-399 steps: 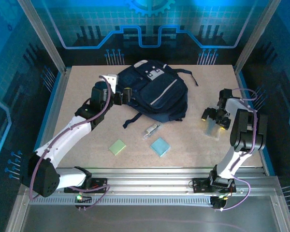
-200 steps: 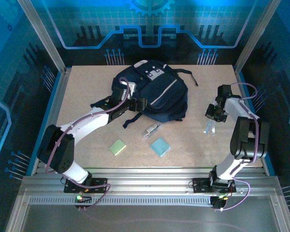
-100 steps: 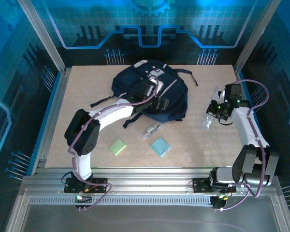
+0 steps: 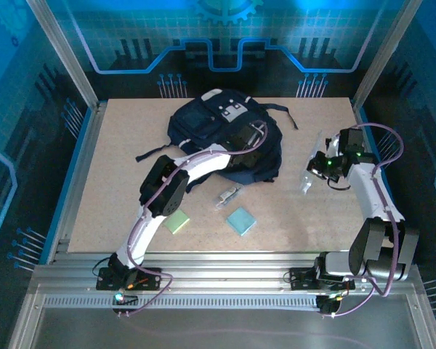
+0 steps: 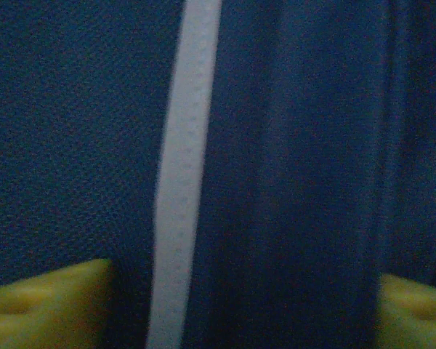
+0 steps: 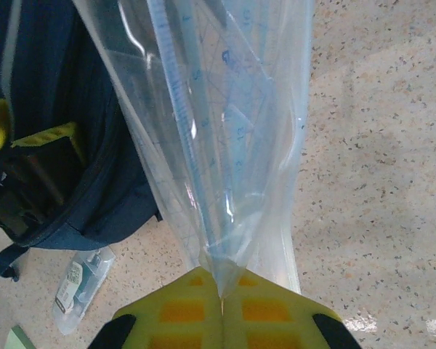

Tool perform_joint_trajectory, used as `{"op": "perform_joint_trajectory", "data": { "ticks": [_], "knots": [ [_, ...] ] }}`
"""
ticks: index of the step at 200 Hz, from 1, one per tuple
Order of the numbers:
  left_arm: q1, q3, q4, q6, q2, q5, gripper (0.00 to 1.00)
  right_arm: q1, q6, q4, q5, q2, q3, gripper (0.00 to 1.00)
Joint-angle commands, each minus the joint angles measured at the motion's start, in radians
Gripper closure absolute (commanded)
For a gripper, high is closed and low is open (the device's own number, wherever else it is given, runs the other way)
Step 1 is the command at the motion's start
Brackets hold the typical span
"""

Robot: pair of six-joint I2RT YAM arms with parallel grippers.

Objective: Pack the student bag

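Top view: bag (image 4: 203, 123) is lying at upper centre of the table (image 4: 116, 160), top end toward the upper edge and long axis running down-frame with a slight lean right.

Left gripper (image 4: 253, 137) is sitting on the bag's right half, the arm stretching diagonally across the lower left of the fabric. Left wrist view: navy cloth is pressing close. The pale stripe (image 5: 182, 182) is running top to bottom between the two yellow fingers (image 5: 43, 305), which are showing at the lower corners. Jaws are standing apart astride the stripe, with no fold visibly pinched between them.

Right gripper (image 4: 323, 164) is hovering right of centre, apart from the bag. Right wrist view: its jaws are clamping tight on the end of a clear pouch (image 6: 225, 131), which is extending up-frame away from the gripper. The bag (image 6: 94, 182) is lying to the left.

Key relation: the bag is lying left of the pouch-carrying gripper, and the pouch's long axis is roughly parallel to the bag's. The left arm is the nearer one, already on the bag. My judgement is that the stripe under it is the zipper line, and no opening is showing yet.

Against earlier frames:
- The left gripper is arriving from the bag's left edge, having travelled rightward across the fabric.
- The right gripper is sitting slightly left of its place half a second back, with the pouch held the same way.
- Green pad (image 4: 178, 220), blue pad (image 4: 240, 219) and packet (image 4: 227, 195) are staying put below the bag.
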Motion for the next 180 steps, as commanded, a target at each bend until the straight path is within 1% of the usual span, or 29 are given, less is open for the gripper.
{"op": "perform_joint_trajectory", "data": {
  "ticks": [1, 5, 10, 25, 44, 67, 83, 108, 134, 149, 180],
  "knots": [
    [0.015, 0.000, -0.086, -0.007, -0.001, -0.028, 0.72, -0.019, -0.002, 0.011, -0.034, -0.030, -0.011, 1.00],
    [0.017, -0.005, -0.084, -0.014, -0.010, -0.018, 0.81, -0.020, -0.003, 0.012, -0.035, -0.031, -0.010, 1.00],
    [0.019, -0.012, -0.081, -0.022, -0.023, -0.009, 1.00, -0.021, -0.001, 0.013, -0.037, -0.034, -0.010, 1.00],
    [0.020, -0.034, -0.078, -0.037, -0.078, 0.019, 1.00, -0.025, 0.008, 0.017, -0.048, -0.038, -0.007, 1.00],
    [0.021, -0.069, -0.067, -0.072, -0.171, 0.082, 1.00, -0.028, 0.029, 0.038, -0.079, -0.048, -0.014, 1.00],
    [0.057, -0.110, -0.055, -0.156, -0.295, 0.233, 1.00, -0.027, 0.061, 0.072, -0.126, -0.053, -0.017, 1.00],
    [0.094, -0.111, -0.053, -0.213, -0.349, 0.330, 1.00, -0.024, 0.094, 0.105, -0.167, -0.054, -0.022, 1.00],
    [0.138, -0.104, -0.052, -0.284, -0.400, 0.432, 1.00, 0.005, 0.166, 0.190, -0.214, -0.053, -0.036, 1.00],
    [0.177, -0.093, -0.025, -0.357, -0.422, 0.536, 1.00, 0.084, 0.309, 0.358, -0.235, -0.044, -0.069, 1.00],
    [0.186, -0.074, -0.022, -0.381, -0.419, 0.568, 1.00, 0.155, 0.384, 0.478, -0.209, -0.016, -0.080, 1.00],
    [0.193, -0.015, -0.025, -0.412, -0.396, 0.622, 1.00, 0.324, 0.485, 0.678, -0.131, 0.129, -0.029, 1.00]
  ]
}}
